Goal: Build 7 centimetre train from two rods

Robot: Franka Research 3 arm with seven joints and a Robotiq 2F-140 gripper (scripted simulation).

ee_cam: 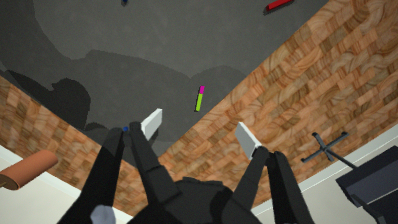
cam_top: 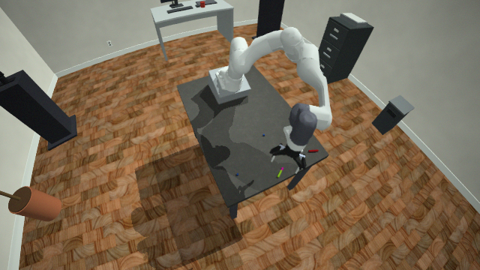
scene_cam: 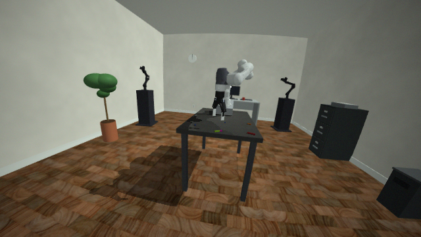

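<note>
A lime rod [cam_top: 280,173] [ee_cam: 198,103] [scene_cam: 216,131] lies flat near the table's front edge. A short magenta rod [cam_top: 282,169] [ee_cam: 201,90] [scene_cam: 221,130] lies in line with it, and their ends touch. My gripper [cam_top: 286,163] [ee_cam: 199,122] [scene_cam: 218,113] is wide open and empty. It hangs above the table, over this pair and clear of it. A red rod [cam_top: 313,151] [ee_cam: 279,4] [scene_cam: 250,133] lies apart near the table's right corner.
Two small blue rods [cam_top: 263,135] [cam_top: 237,174] lie apart on the dark table [cam_top: 225,124] [scene_cam: 237,126]. One of them shows by my left finger in the wrist view [ee_cam: 125,129]. A small orange rod [scene_cam: 248,124] lies near the right edge. The table edge is close to the lime rod.
</note>
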